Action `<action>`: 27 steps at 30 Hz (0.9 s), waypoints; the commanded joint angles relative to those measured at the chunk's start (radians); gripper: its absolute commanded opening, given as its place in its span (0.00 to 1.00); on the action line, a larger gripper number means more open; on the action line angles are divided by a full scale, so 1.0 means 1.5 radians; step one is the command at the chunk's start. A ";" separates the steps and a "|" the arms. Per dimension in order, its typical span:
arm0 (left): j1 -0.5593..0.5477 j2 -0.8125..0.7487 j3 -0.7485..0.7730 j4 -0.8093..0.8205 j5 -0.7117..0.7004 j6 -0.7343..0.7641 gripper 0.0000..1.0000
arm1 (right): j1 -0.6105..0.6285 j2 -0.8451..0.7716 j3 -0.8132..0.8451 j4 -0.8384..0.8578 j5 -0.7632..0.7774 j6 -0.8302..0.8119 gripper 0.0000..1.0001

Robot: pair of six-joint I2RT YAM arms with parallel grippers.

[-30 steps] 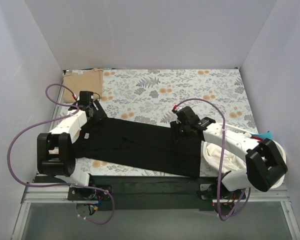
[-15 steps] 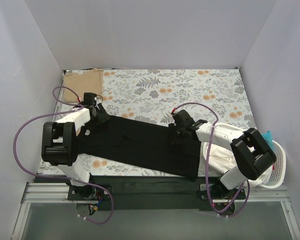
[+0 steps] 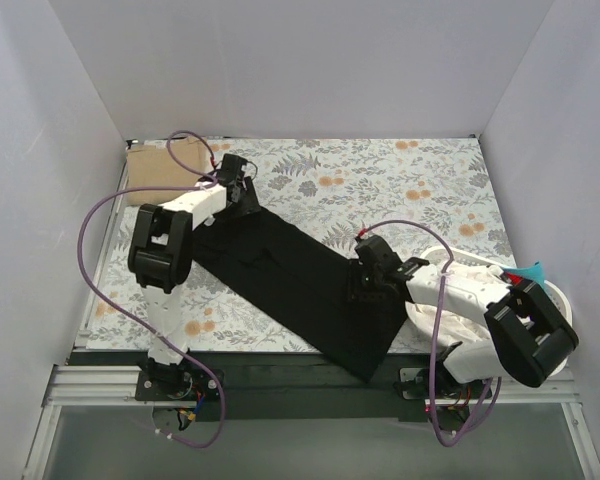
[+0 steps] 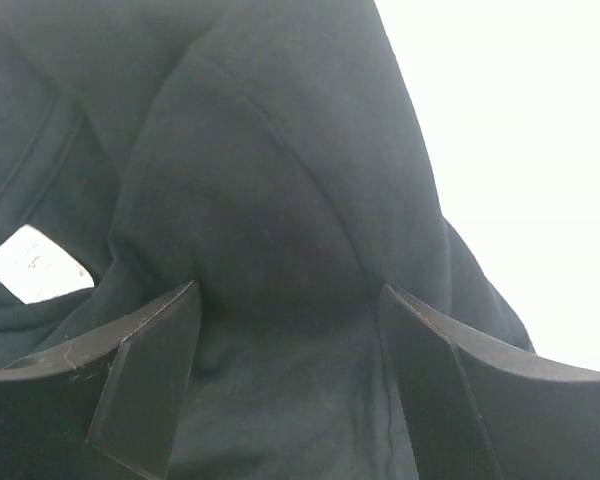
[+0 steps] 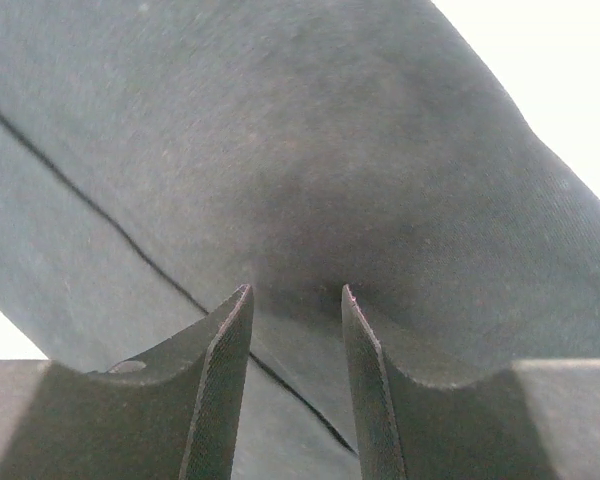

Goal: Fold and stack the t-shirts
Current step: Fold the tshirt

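The black t-shirt (image 3: pixel 290 280) was laid out diagonally over the floral cloth (image 3: pixel 410 190). Its far end was pressed under the part-open left hand (image 3: pixel 242 193) and its right part was pressed under the part-open right hand (image 3: pixel 365 287), with fabric seen beneath both sets of fingers. Trouble could be expected at the lower corner, which was draped past the cloth's front edge, so with any slack it might get dragged off. The left hand was also moving near the folded tan t-shirt (image 3: pixel 165 165), so that one could easily get nudged out of shape. The shirt was only pressed on, not held, so a slip couldn't be ruled out.
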 commanded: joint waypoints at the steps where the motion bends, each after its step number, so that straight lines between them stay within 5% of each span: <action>1: -0.035 0.080 0.068 -0.043 0.053 -0.008 0.70 | 0.020 -0.031 -0.036 -0.048 -0.001 0.044 0.48; 11: -0.097 0.181 0.255 -0.064 0.086 0.025 0.70 | 0.087 -0.065 -0.022 -0.072 0.032 0.085 0.48; 18: -0.106 0.126 0.326 -0.122 0.041 0.029 0.71 | 0.101 -0.141 0.027 -0.133 0.109 0.063 0.48; 23: -0.107 0.029 0.304 -0.176 -0.034 -0.004 0.75 | 0.100 -0.171 -0.001 -0.137 0.134 0.044 0.49; 27: -0.101 -0.036 0.178 -0.151 -0.015 -0.030 0.76 | 0.101 -0.197 -0.041 -0.116 0.132 0.040 0.49</action>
